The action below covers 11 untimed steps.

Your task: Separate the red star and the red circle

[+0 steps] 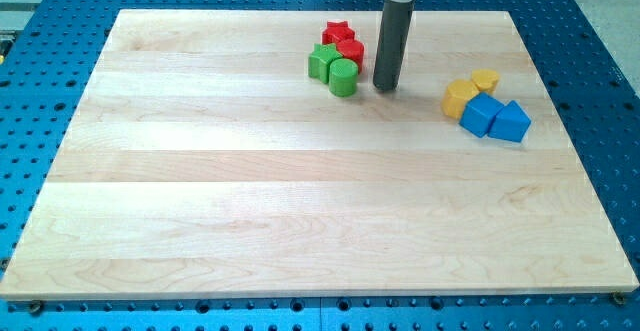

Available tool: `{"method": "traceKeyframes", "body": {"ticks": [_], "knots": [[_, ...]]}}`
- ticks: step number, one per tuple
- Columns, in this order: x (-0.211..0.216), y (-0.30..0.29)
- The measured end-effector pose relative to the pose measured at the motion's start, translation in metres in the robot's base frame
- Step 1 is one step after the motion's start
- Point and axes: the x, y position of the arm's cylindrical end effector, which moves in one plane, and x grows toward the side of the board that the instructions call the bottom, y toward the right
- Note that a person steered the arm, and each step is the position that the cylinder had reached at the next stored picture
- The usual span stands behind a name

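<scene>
Nearest the camera lies bare wooden board (300, 221), while far off the red star (338, 33) and red circle (350, 50) touch, packed with two green blocks (332, 67), and my tip (386, 87), a plain rod with no jaws, stands just right of them, seemingly ready to wedge in

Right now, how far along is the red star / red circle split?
Done: nothing visible. The red star and red circle still touch, packed with the green star and green cylinder.
In hand: my tip sits just off the view's right of the red circle, not clearly touching it.
Left: push one red block clear of the other.
</scene>
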Motion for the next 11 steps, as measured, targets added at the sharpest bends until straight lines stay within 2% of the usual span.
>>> {"method": "traceKeyframes", "body": {"ticks": [2,3,4,5,6,8,9,10,11], "knots": [[-0.056,0.03],[-0.065,-0.005],[-0.054,-0.017],[-0.119,0.027],[-0.133,-0.025],[-0.042,-0.06],[-0.022,-0.103],[-0.033,-0.091],[-0.06,-0.04]]}}
